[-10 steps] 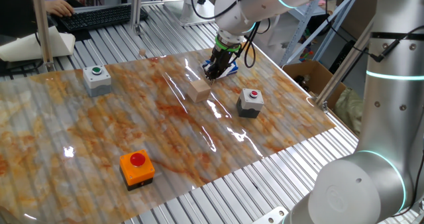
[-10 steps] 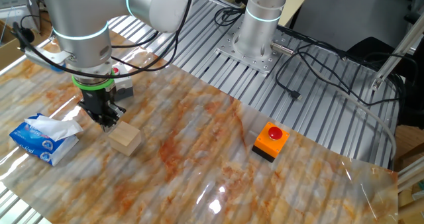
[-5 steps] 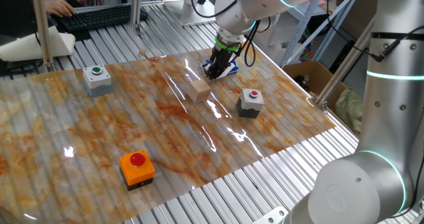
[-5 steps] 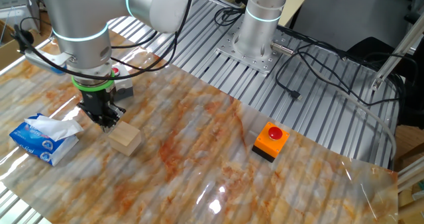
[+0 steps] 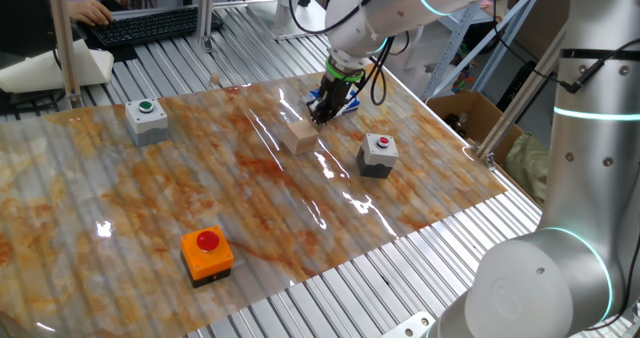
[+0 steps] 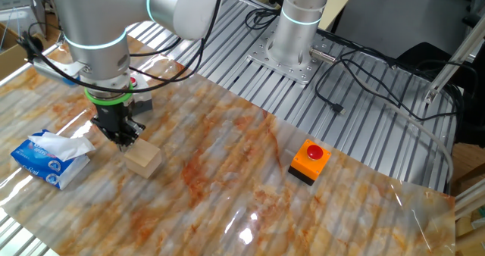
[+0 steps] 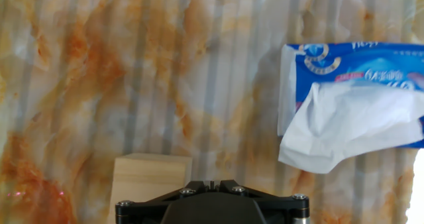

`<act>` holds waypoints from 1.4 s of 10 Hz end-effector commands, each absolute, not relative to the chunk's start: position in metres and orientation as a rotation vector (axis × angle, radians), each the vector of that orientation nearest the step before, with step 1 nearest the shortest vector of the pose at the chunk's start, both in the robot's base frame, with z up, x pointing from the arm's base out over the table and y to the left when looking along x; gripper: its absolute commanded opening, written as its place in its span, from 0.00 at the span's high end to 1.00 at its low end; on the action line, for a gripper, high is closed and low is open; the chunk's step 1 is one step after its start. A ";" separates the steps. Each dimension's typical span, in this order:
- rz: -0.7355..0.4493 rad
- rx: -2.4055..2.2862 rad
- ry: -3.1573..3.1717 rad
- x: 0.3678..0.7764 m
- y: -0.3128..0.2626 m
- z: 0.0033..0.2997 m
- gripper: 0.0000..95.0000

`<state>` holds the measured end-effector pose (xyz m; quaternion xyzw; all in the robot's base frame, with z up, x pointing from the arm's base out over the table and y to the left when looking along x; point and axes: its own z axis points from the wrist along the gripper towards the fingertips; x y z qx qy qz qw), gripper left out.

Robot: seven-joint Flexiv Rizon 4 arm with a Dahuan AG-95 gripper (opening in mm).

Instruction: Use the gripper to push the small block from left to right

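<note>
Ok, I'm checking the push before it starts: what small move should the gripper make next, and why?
Probably a short sideways nudge into the small block. The gripper is shut, pointing down, low beside the block's edge between it and the tissue pack, so pushing away from the pack should slide it across the table.

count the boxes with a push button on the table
3. A grey box with a green button sits far from the arm, a grey box with a red button sits near the wooden block, and an orange box with a red button sits near the mat's front edge. None looks hidden.
</note>
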<state>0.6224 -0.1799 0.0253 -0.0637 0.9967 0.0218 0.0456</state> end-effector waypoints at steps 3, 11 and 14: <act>0.070 -0.169 3.045 0.622 -0.170 0.021 1.00; 0.067 -0.027 3.048 0.629 -0.122 0.025 1.00; 0.069 0.010 3.043 0.627 -0.101 0.029 1.00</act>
